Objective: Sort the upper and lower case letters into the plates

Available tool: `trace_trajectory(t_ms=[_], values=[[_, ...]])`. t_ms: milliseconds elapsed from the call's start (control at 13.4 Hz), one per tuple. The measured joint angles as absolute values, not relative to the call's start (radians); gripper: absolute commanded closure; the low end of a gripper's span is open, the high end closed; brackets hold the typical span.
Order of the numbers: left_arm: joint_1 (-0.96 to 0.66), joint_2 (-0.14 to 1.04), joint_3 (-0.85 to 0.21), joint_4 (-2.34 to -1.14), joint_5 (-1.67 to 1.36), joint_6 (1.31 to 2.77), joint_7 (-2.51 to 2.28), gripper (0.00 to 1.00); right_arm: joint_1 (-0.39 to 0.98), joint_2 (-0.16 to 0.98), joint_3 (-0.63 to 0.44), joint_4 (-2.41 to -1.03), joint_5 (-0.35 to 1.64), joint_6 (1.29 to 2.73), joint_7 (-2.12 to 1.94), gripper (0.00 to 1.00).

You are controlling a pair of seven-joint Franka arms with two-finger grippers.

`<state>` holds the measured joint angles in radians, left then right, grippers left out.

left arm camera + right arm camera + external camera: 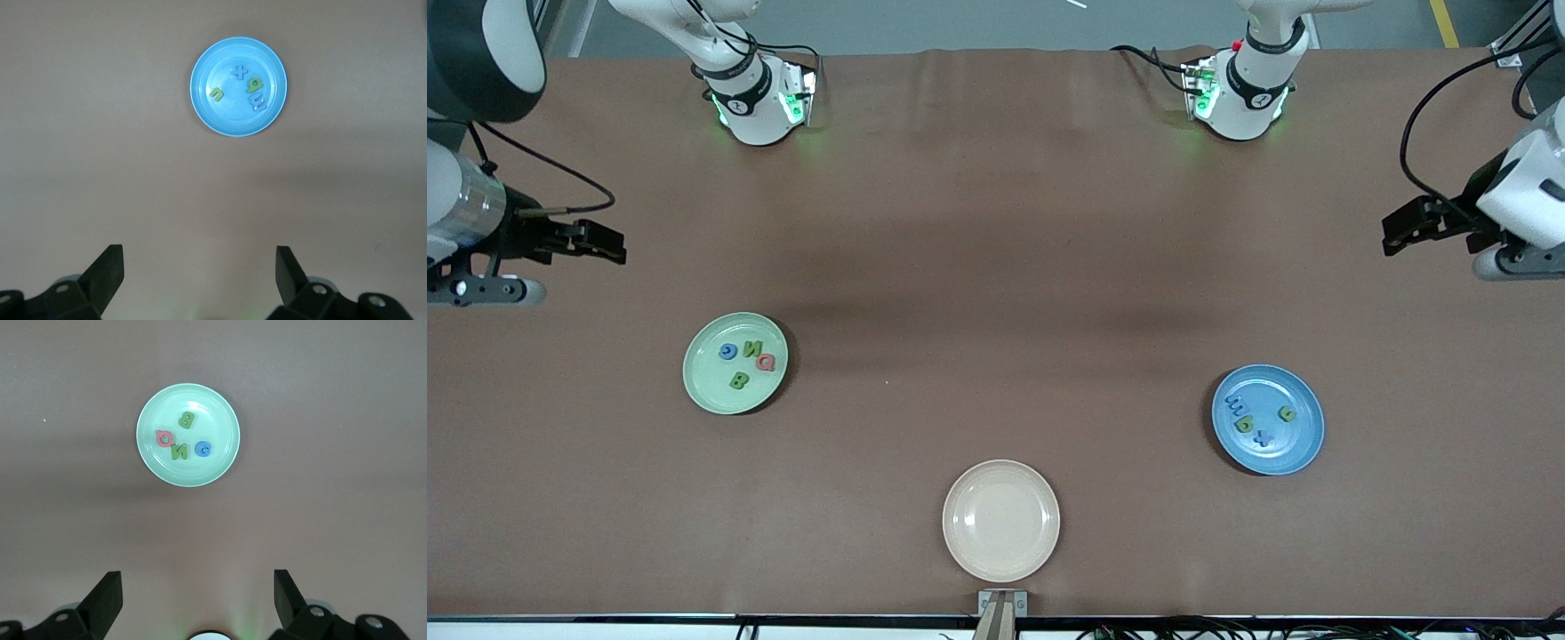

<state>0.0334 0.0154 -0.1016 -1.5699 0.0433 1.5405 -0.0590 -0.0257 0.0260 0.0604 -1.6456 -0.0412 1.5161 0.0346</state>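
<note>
The pale green plate (735, 363) lay on the brown counter (996, 267) toward the right arm's end and carried the four capitals: a blue G (728, 351), a green N (753, 348), a pink Q (766, 362) and a green B (737, 380), close together but apart. The blue plate (1267, 420) lay toward the left arm's end and carried the four small letters: a blue m (1235, 404), a green letter (1242, 424) just beside it, a blue x (1262, 436) and a second green letter (1287, 412). A cream plate (1001, 520) lay between the two, nearer the front camera. The left tool (1392, 233) hung released and waiting over bare counter at its own end; the right tool (618, 249) did likewise, fingers spread, grasping nothing.
</note>
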Motion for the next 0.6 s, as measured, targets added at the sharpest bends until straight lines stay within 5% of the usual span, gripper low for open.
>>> trace_trajectory(t_ms=[597], values=[[0.013,-0.045,-0.098,-1.636,0.039,1.571,-0.058,0.00,-0.025,-0.125,0.056,-1.759,-0.040,1.575,0.035,0.00]])
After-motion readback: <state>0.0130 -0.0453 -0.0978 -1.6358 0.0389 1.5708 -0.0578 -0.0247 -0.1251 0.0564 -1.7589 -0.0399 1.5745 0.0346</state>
